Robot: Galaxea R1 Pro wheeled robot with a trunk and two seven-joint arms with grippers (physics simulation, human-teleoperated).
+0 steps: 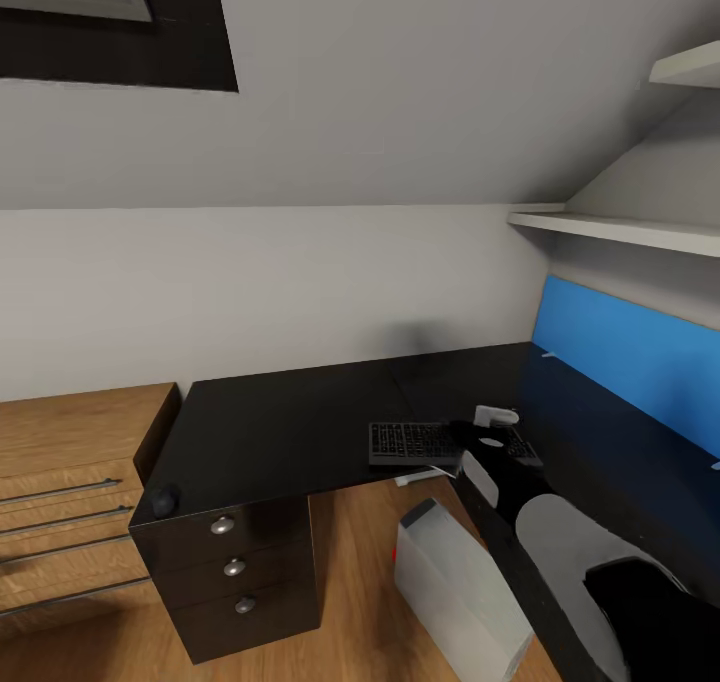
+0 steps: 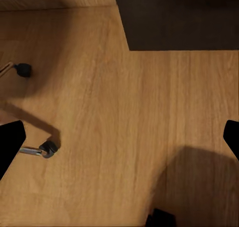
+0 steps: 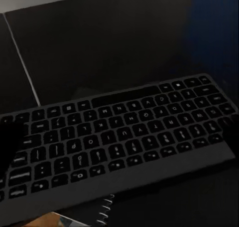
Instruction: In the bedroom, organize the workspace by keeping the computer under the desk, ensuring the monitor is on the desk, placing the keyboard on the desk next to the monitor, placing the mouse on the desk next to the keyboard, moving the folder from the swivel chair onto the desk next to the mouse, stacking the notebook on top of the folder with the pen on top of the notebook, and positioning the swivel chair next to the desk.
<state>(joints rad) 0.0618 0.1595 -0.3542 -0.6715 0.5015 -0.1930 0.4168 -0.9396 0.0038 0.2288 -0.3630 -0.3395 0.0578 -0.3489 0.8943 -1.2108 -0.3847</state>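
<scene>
On the desk's [image 1: 300,422] front left corner, just above the drawers' round knobs, sits the mouse [image 1: 163,503]: small, rounded and light, likely slick, so pinch it across its sides. Further right, near the inner front edge, lies the keyboard [image 1: 420,443], flat and partly overhanging, with something pale poking out beneath it. It looks slim, stiff and light; I judge a grip across one long edge, near the middle, would keep it level. Below that edge, on the floor, the computer [image 1: 460,582] stands tilted against the view, boxy and surely heavy. The right arm reaches over the keyboard's right end.

The left wrist view adds what the head view lacks: two black casters [image 2: 48,148] on chrome legs. The left gripper [image 2: 119,137] is spread wide, empty. The right wrist view gives the keyboard [image 3: 119,137] close, keys legible, with spiral binding peeping under its near edge. Whether the right gripper is wide or narrow, I cannot tell.
</scene>
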